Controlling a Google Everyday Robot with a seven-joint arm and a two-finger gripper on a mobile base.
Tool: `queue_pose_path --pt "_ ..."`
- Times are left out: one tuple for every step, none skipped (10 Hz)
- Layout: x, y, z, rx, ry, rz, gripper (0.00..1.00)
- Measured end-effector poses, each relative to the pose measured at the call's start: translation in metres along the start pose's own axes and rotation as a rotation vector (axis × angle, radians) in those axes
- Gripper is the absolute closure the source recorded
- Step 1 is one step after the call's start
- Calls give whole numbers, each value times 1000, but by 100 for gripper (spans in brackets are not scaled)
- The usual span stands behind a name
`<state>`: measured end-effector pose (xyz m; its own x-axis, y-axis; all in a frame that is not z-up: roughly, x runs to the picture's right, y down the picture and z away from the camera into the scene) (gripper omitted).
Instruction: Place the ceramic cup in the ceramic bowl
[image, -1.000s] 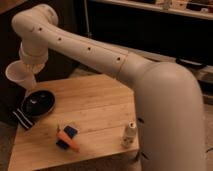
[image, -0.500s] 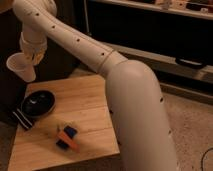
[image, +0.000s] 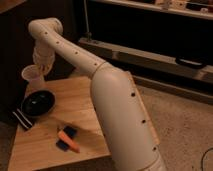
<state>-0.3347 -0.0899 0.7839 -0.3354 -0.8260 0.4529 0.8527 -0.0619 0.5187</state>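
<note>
The gripper (image: 39, 69) sits at the left of the frame, about halfway between the top edge and the middle, at the end of a bulky white arm (image: 95, 75) that bends in from the lower centre. It pinches the small, pale, tapered ceramic cup (image: 32, 76), which sticks out to the gripper's left, tilted so its wide round mouth faces left and slightly up. The cup hangs in the air, clear of the table.

Just below the cup, a little to the right, the shallow round black ceramic bowl (image: 38, 103) with its glossy dark rim rests on the light wooden tabletop (image: 70, 107), in the left middle of the frame. The cup and bowl do not touch.

At the bowl's lower left, a black-and-white striped cloth (image: 23, 119) lies at the table's edge. Further down, toward the lower centre-left, an orange carrot-shaped item (image: 68, 140) lies across a dark blue block (image: 66, 138) on the wood.
</note>
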Motion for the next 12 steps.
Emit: queue_pose_path --pt "3 7 18 1 -17 5 100" --pt "6 18 39 -5 -40 15 100" --pt "8 28 61 -11 -70 20 100" --pt "8 30 77 -13 -98 16 100" --pt "8 31 88 -12 -122 1 100" --pt "6 32 94 -7 -148 -46 100" --pt "3 29 98 1 -168 -94 100" --pt "-2 21 101 10 -192 -160 100" --pt "-8 12 104 19 -215 -216 95" --pt "-17 3 109 32 -258 -290 82" --pt "-24 1 114 34 -291 -331 73" --pt "-34 -5 127 34 -333 -387 61"
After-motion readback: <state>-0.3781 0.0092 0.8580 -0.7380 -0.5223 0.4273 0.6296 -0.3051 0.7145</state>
